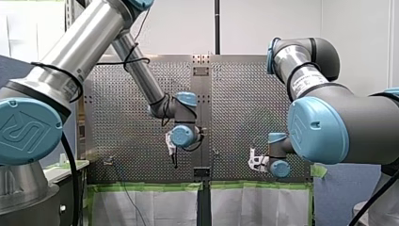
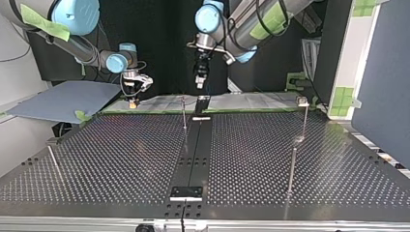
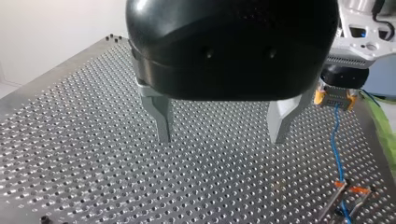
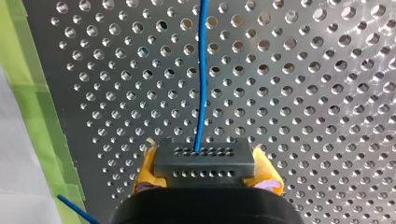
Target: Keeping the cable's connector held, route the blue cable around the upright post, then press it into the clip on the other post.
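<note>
My right gripper clamps the connector; the blue cable trails from it over the desk, thin, limp, probably light. My left gripper, fingers apart, should pinch it near the connector.

Blue cable, grey connector, green tape

Our left arm's black gripper with metal fingers hangs well above the perforated metal table, jaws spread wide. Our right arm's yellow-padded gripper sits near that table's edge, clamped on the dark grey connector.
</note>
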Robot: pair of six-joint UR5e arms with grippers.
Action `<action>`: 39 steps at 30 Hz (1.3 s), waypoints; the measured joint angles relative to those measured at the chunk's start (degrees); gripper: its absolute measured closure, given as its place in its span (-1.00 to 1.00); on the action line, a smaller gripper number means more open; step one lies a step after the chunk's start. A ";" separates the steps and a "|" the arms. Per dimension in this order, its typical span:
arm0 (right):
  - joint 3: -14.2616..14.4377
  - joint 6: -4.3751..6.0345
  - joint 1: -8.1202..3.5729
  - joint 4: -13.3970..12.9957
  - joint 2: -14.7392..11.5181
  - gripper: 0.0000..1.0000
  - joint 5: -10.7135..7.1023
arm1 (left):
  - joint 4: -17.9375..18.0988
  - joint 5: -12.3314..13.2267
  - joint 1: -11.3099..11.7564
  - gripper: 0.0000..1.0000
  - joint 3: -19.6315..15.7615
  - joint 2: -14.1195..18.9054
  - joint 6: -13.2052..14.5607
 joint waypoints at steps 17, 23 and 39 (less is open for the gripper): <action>0.01 -0.37 0.23 0.76 0.22 1.00 -0.28 | -1.47 -0.68 -0.45 -1.00 -7.47 7.47 1.09; 0.02 0.02 0.38 0.70 0.30 1.00 -1.20 | -1.27 -0.75 -0.30 -1.00 -10.11 10.09 1.10; 0.06 0.13 0.70 1.32 0.33 1.00 -1.60 | -2.17 -0.67 0.24 -1.00 -14.23 14.22 1.10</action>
